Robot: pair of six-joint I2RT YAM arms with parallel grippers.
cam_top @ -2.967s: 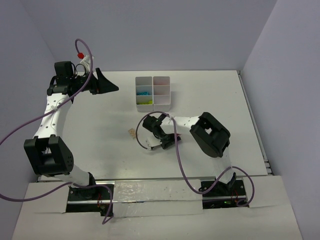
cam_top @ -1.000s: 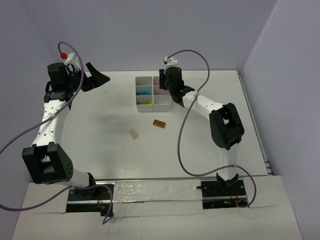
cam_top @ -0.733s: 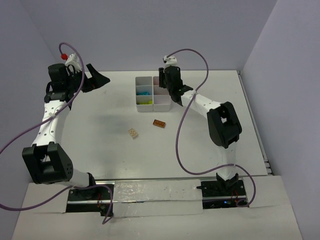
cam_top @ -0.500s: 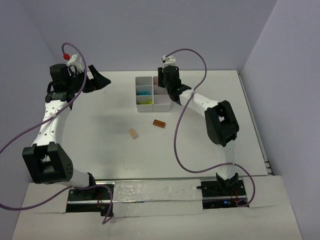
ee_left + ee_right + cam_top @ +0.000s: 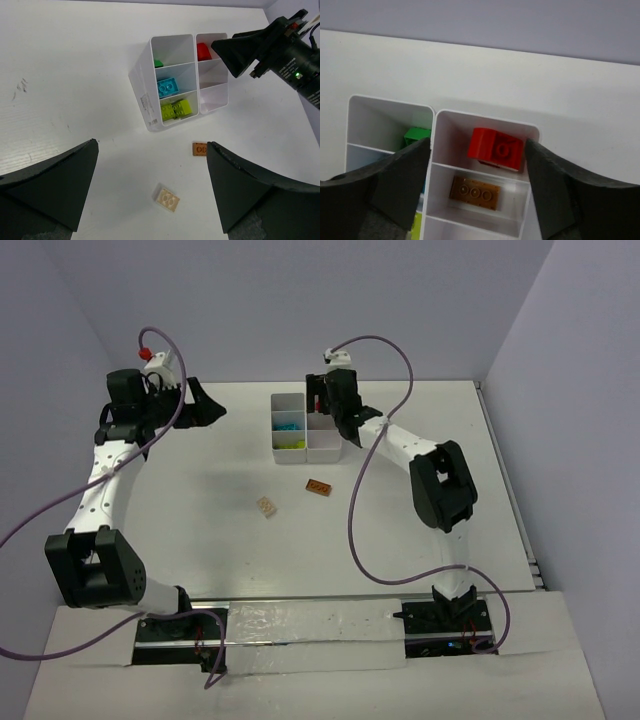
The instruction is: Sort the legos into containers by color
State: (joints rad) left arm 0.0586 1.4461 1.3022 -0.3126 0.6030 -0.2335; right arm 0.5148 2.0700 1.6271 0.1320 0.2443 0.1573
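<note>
The white six-compartment tray (image 5: 326, 448) stands at the far middle of the table. My right gripper (image 5: 477, 142) hangs open above its far right compartment, where a red brick (image 5: 496, 149) lies free of both fingers. An orange-brown brick (image 5: 475, 193) lies in the compartment in front of it, and a green brick (image 5: 417, 135) shows in the far left one. In the left wrist view the tray (image 5: 142, 95) also holds cyan (image 5: 167, 87) and lime (image 5: 175, 108) bricks. A tan brick (image 5: 266, 506) and an orange-brown brick (image 5: 319, 486) lie loose on the table. My left gripper (image 5: 210, 408) is open and empty, high at the far left.
The right arm's purple cable (image 5: 375, 455) loops over the table right of the tray. The table's right edge (image 5: 505, 480) and the back wall (image 5: 400, 310) bound the area. The tray's nearest right compartment holds nothing.
My right gripper has opened above the tray's far right compartment, and the red brick now lies there. The left arm has swung slightly to the left.
</note>
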